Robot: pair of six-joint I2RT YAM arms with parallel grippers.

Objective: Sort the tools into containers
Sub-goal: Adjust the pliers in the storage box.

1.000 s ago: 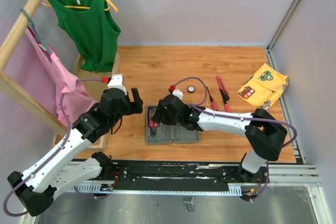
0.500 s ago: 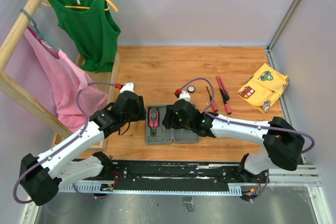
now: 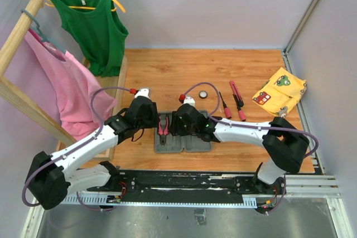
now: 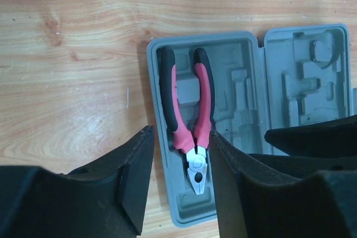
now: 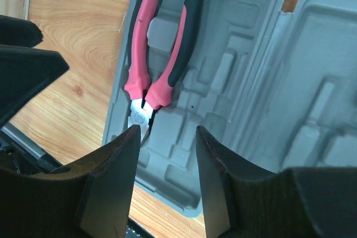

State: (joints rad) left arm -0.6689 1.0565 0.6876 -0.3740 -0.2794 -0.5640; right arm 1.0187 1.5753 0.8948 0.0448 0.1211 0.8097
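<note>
Pliers (image 4: 187, 110) with pink-red and black handles, seated in a moulded slot in the left half of the open grey tool case (image 4: 234, 54), head toward the arm bases, handles pointing away. Other half of the case, to the right across the hinge, showing moulded grey recesses. Case flat on the wooden table (image 3: 167, 71), near the front edge, between the two arms.

Left gripper (image 4: 181, 133) above and just left of the pliers' handles, jaws apart, one finger on each side of the head in the wrist view, clamped on nothing. Not touching the pliers. Right gripper (image 5: 167, 129) over the same half of the case from the other side, jaws likewise parted and holding nothing, pliers' head just beside one fingertip in its own view.

Loose on the table behind and to the right of the case, well apart from both grippers: round black-white disc (image 3: 203, 94), slim pink-handled screwdriver (image 3: 224, 106), pink cutter (image 3: 234, 89), second slim pink-handled tool (image 3: 240, 108). Yellow patterned cloth (image 3: 280, 90) further right, near the table's edge. Green tank top (image 3: 95, 29) and pink garment (image 3: 70, 90) hanging on a wooden rack (image 3: 22, 32) at far left.
</note>
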